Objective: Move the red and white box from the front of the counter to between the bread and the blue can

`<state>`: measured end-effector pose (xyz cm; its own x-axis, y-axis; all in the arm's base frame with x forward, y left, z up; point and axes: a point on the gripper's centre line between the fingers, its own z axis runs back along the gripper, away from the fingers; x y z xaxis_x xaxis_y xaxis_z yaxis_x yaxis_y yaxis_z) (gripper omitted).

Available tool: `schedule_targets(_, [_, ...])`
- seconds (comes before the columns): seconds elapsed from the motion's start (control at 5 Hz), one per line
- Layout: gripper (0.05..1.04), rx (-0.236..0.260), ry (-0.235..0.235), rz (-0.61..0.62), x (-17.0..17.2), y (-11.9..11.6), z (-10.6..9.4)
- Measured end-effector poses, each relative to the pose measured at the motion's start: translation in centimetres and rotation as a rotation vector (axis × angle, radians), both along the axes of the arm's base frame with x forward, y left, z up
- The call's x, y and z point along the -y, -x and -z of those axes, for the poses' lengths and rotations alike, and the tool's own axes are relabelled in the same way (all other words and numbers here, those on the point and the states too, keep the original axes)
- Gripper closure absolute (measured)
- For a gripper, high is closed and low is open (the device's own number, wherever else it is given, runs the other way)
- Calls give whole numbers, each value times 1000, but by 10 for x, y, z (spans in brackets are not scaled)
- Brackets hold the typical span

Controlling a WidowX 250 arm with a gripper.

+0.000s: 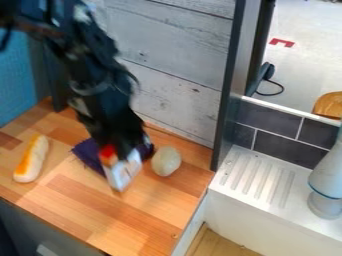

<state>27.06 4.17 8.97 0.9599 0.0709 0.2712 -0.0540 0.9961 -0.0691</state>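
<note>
Just below the claw (123,149), a small white box (124,174) with a red patch sits tilted at its tip, over the bench (100,212); whether the claw grips it, I cannot tell. Purple cloth (87,154) lies behind the box, and a pale, rounded object (166,161) just beside it. Slanting down from the upper left, the black arm (93,85) points its claw steeply downward.

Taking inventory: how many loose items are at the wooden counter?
4 visible: a long white-and-orange item at left, a purple cloth centrally, a white-and-red box at the black jaws, a pale oval item right of it. The black arm may hide more.
</note>
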Motion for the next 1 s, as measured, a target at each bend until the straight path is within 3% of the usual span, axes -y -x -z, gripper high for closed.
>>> schedule_targets(0.2, [705,27,12,-110,-40,-13,-6])
schedule_targets(0.4, [705,13,-1,-210,-62,-33,5])
schedule_targets(0.8, [705,15,-59,-487,-92,-53,22])
schedule_targets(1.0, [705,13,-56,-532,-98,-61,23])
